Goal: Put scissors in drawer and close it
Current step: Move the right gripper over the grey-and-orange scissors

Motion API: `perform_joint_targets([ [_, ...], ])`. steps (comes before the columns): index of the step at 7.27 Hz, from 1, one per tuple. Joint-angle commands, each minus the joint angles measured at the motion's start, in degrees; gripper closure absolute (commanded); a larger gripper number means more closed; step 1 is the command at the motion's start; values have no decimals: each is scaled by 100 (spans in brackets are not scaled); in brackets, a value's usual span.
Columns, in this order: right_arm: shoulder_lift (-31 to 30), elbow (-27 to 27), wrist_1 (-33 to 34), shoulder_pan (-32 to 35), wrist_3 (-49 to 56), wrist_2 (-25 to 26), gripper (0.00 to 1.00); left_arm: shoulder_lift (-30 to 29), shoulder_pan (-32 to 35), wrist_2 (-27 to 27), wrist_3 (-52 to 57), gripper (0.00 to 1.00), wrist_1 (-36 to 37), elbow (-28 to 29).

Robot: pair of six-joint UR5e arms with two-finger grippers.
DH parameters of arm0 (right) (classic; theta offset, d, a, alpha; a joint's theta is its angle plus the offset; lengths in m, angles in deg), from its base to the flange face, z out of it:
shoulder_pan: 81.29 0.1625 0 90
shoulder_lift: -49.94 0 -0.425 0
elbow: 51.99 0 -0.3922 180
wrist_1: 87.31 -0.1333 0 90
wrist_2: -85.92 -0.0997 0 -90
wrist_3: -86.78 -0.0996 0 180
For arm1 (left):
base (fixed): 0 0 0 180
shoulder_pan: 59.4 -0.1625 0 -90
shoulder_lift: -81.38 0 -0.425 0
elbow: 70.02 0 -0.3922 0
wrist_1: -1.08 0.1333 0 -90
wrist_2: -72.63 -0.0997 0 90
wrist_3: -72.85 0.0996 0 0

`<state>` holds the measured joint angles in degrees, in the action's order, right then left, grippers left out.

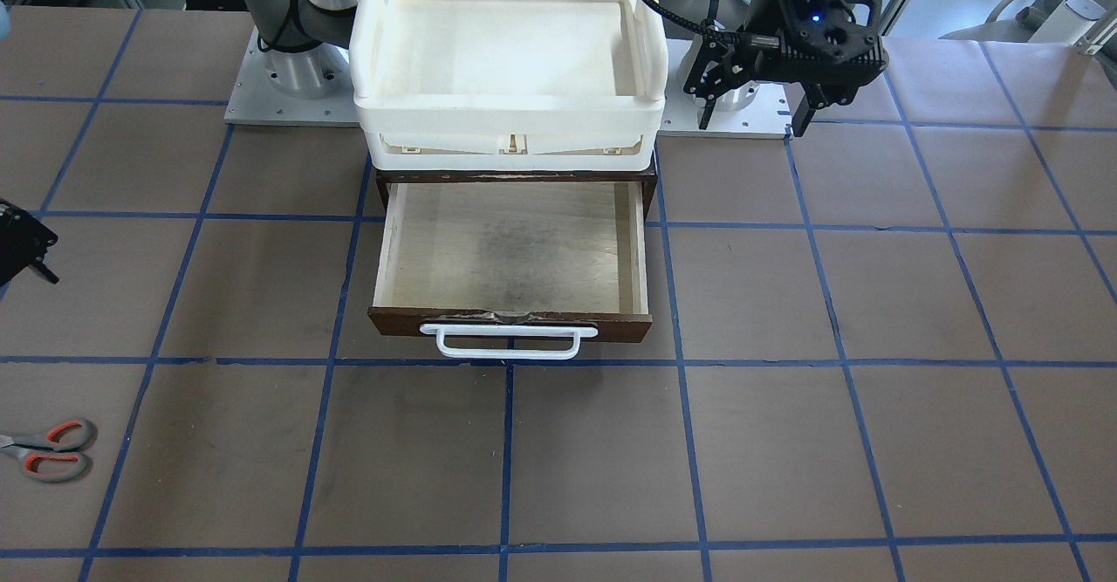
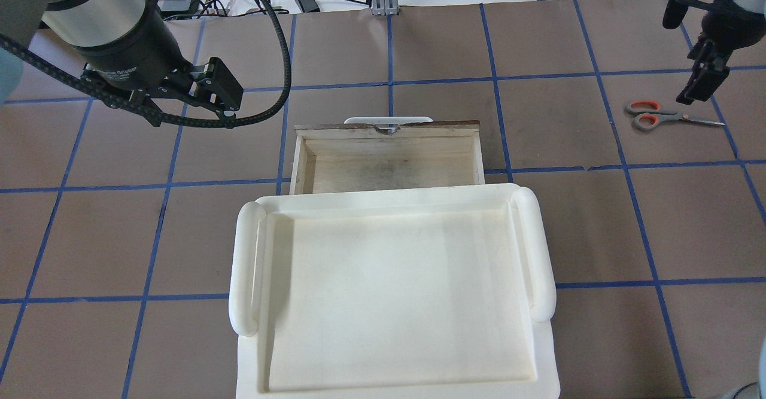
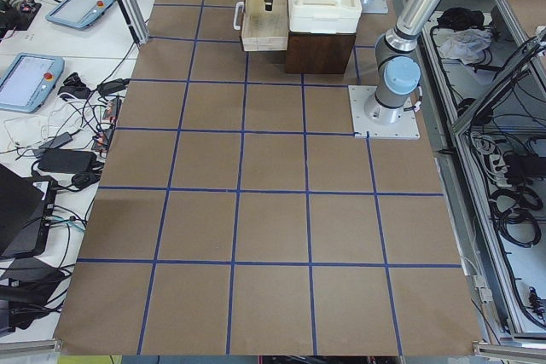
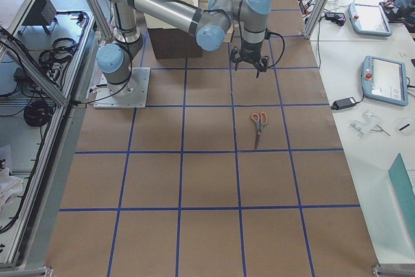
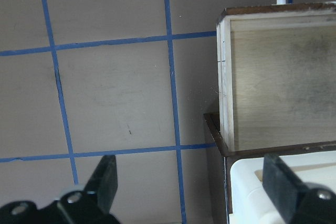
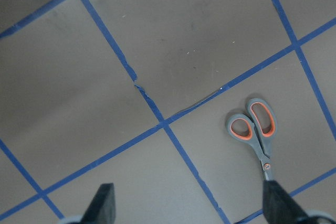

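Two wrist views settle what the fixed cameras leave vague: both hands are spread wide and grip nothing. The right hand (image 6: 189,203) hangs above the brown paper-covered bench (image 6: 157,51). The grey-handled scissors with orange-red loop linings (image 6: 257,129) lie flat and closed just ahead of one fingertip, blades toward it. Overhead shows them whole, toward the bench's far edge on the robot's right; the front-facing view crops the blades. The left hand (image 5: 191,182) hovers beside the dark brown wooden drawer (image 5: 283,82), which stands pulled open from under a cream-white plastic tray (image 2: 389,198).
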<state>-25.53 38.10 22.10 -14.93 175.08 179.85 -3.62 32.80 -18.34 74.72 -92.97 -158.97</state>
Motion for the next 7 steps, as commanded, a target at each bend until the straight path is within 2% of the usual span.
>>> perform_joint_targets([
  [1,792,-69,816,-525,644,-103,0,0,0,0,-12,0,0,0],
  [3,1392,-114,1693,-606,846,-85,1,0,0,0,-12,0,0,0],
  [7,1937,-271,1742,-606,1523,-102,0,-8,9,9,-20,0,9,-9],
])
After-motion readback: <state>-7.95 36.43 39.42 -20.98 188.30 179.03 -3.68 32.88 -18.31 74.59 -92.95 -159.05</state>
